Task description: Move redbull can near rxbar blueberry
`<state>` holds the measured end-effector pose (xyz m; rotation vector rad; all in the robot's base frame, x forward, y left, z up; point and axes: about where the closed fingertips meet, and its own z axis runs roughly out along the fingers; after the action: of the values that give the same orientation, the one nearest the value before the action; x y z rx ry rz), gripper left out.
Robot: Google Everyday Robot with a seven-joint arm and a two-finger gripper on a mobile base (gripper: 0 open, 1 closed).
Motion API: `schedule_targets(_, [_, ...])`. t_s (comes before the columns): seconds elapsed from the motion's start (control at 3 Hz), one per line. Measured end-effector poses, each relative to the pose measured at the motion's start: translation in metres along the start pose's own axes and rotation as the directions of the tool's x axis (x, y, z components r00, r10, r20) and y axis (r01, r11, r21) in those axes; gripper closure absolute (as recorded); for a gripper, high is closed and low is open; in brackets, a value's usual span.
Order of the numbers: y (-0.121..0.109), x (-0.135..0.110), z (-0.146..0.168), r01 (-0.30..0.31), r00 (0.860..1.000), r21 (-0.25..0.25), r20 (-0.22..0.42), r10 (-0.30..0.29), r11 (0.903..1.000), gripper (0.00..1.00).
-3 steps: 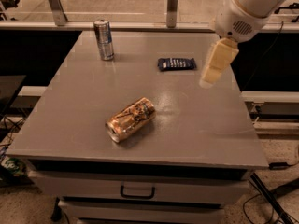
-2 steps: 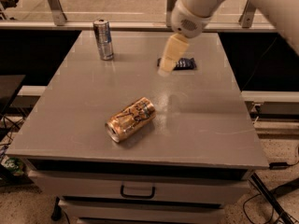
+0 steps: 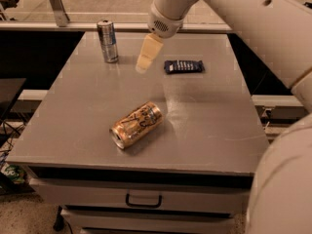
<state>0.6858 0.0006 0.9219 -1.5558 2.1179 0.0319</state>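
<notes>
1. Gripper. The gripper (image 3: 144, 63) is located above the rear half of the table (image 3: 214, 130), suspended from the white arm (image 3: 234, 13) that enters from the upper right. It is tilted, with its cream-coloured tip directed down and to the left. It is positioned between the redbull can (image 3: 107, 41) and the rxbar blueberry (image 3: 184, 66), apart from both. Whether the gripper is released or clenched cannot be told from this view. Nothing is seen to be carried by it.

2. Task objects. The redbull can is placed upright near the rear left corner of the table, with its silver top visible. The rxbar blueberry is laid flat on the rear part of the table, to the right of the gripper, with its long side set roughly parallel to the rear edge. The two objects are separated by a bare stretch of table surface.

3. Other objects. A gold can (image 3: 136, 125) is laid on its side near the middle of the table, turned diagonally, with its top directed toward the front left corner. A drawer handle (image 3: 143, 199) is fitted below the front edge of the table.
</notes>
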Motion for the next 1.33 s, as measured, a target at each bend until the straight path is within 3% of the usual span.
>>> schedule_targets(0.67, [-0.029,-0.053,0.055,-0.094,0.993,-0.012,0.076,0.094,0.9955,0.0])
schedule_targets(1.33, [-0.058,-0.083,0.085,-0.165,0.98,-0.022,0.113,0.166,0.9861,0.0])
